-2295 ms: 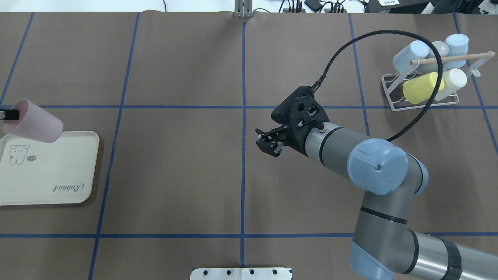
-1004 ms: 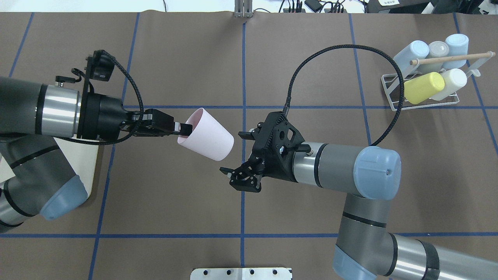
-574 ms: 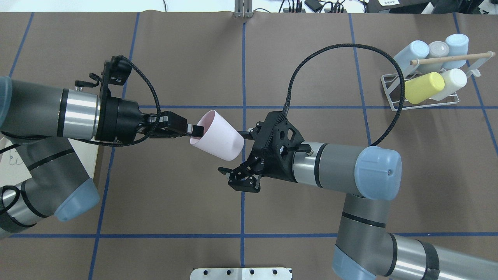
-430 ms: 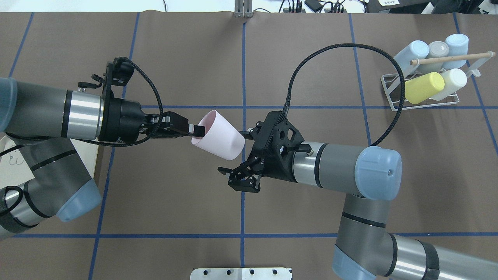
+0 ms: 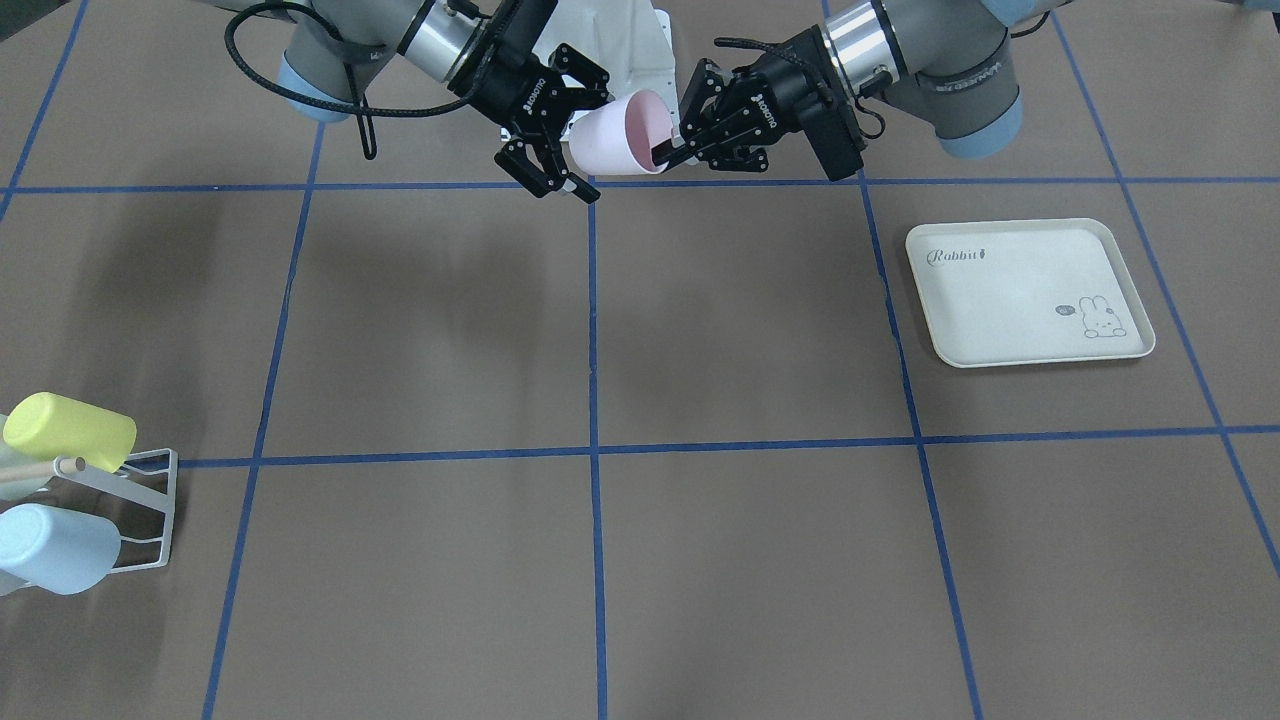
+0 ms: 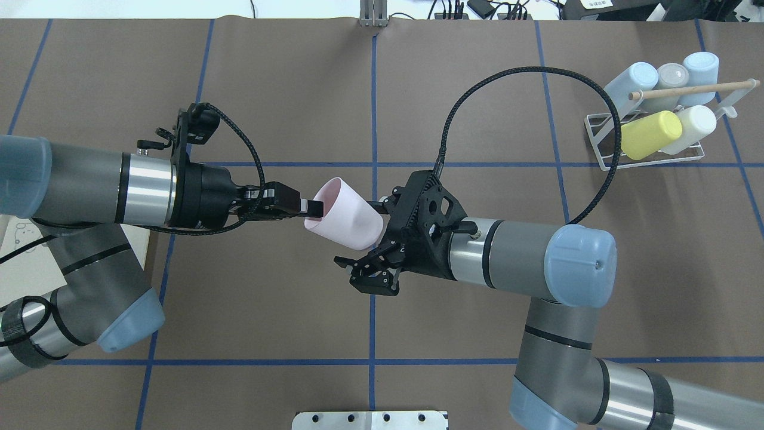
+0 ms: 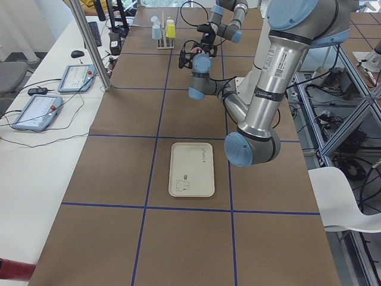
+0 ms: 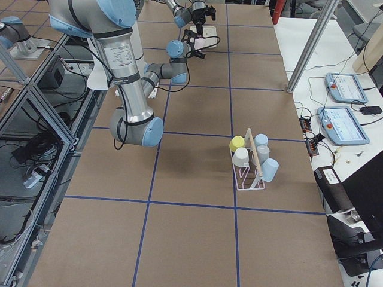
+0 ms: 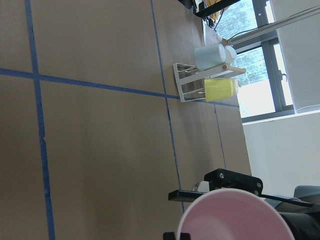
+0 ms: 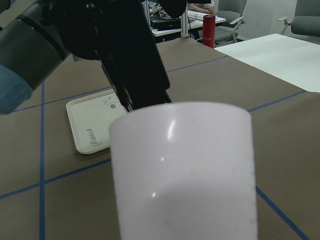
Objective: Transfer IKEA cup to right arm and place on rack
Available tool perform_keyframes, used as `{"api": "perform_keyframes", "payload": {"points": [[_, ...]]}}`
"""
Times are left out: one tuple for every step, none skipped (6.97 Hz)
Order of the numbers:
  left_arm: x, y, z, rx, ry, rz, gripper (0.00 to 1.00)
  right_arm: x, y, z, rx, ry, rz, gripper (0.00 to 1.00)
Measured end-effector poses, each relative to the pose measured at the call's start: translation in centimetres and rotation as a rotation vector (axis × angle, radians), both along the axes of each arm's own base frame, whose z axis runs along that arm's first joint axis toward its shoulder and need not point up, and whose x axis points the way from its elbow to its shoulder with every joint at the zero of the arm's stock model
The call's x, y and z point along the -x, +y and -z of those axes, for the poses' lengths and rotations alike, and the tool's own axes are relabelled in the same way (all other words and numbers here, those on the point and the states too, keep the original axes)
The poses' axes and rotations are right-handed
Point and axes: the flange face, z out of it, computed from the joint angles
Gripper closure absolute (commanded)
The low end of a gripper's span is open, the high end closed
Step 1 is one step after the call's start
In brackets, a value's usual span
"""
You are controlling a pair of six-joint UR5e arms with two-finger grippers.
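- While the pink cup (image 6: 346, 215) hangs in the air above the counter (image 6: 268, 310), well apart from the rack (image 6: 601, 146), two grippers crowd in on it.
- Left gripper (image 6: 314, 208) has the cup. Its fingers are pinched on the rim, one finger (image 5: 662, 152) inside the mouth and the other outside on the wall.
- The cup is tipped onto its side, with its mouth turned away from the rack and its closed base pointing toward the rack.
- Right gripper (image 6: 353, 234) sits on the rack side of the cup with its fingers spread wide. The base is nosed in between them, and nothing is clamped.
- One of those fingers sits right at the cup's wall, though contact is too close to call. The other stands clearly apart from the cup.
- In the right wrist view, the cup's pale side wall fills the lower middle of the picture.
- On the rack itself, a yellow cup (image 6: 649, 134), light-blue cups (image 6: 632, 80) and a cream cup (image 6: 695, 125) sit around the wooden dowel (image 6: 692, 91).
- The rabbit tray (image 5: 1030, 290) lies flat on the counter, farther from the rack than the cup is.
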Motion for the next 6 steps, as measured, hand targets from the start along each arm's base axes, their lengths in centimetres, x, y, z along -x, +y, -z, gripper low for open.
{"api": "perform_keyframes", "payload": {"points": [[-0.40,-0.17,-0.43,0.006,-0.009,0.000,1.00,-0.02,0.01,0.03,0.000,-0.001,0.000,0.01],[-0.64,-0.31,-0.72,0.010,-0.015,0.001,1.00,-0.04,0.02,0.04,-0.001,-0.001,0.000,0.02],[-0.76,-0.36,-0.86,0.011,-0.018,0.001,1.00,-0.06,0.03,0.07,-0.001,-0.002,0.000,0.12],[-0.77,-0.37,-0.88,0.011,-0.018,0.001,1.00,-0.07,0.03,0.06,-0.001,-0.001,0.000,0.31],[-0.76,-0.36,-0.87,0.010,-0.017,0.001,1.00,-0.08,0.03,0.03,-0.001,-0.001,0.000,0.56],[-0.76,-0.34,-0.87,0.010,-0.017,0.000,1.00,-0.11,0.01,-0.08,0.000,0.001,0.000,0.77]]}}
